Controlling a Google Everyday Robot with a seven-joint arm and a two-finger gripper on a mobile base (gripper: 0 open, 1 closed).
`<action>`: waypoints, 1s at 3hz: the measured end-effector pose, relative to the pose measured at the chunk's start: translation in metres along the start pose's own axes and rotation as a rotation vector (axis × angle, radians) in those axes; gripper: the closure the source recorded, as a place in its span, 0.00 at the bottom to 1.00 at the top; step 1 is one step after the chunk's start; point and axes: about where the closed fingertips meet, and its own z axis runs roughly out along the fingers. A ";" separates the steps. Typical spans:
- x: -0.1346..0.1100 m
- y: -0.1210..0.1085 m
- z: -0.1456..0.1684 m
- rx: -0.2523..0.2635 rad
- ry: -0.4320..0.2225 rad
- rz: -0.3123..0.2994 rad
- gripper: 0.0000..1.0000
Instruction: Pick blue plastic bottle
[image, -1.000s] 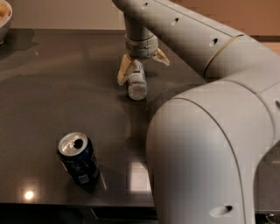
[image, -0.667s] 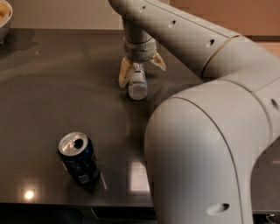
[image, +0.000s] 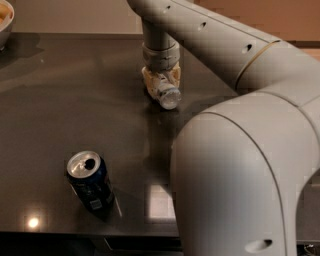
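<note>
Blue plastic bottle (image: 169, 97) lies on the table (image: 75, 105), the gripper (image: 162, 86) closing around it.

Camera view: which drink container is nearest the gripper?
The pale blue plastic bottle, right at the gripper; the dark blue can stands apart, near the front of the table.

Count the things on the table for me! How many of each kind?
Bottles: 1, the blue plastic bottle, at the gripper on the table's far side.
Cans: 1, the dark blue soda can, near the front.
Bowls: 1, the bowl, far left edge.
Total: 3.
</note>
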 end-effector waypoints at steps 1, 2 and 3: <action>0.005 -0.003 -0.016 -0.004 -0.023 -0.012 0.84; 0.011 -0.003 -0.041 -0.016 -0.062 -0.048 1.00; 0.015 0.000 -0.072 -0.028 -0.110 -0.104 1.00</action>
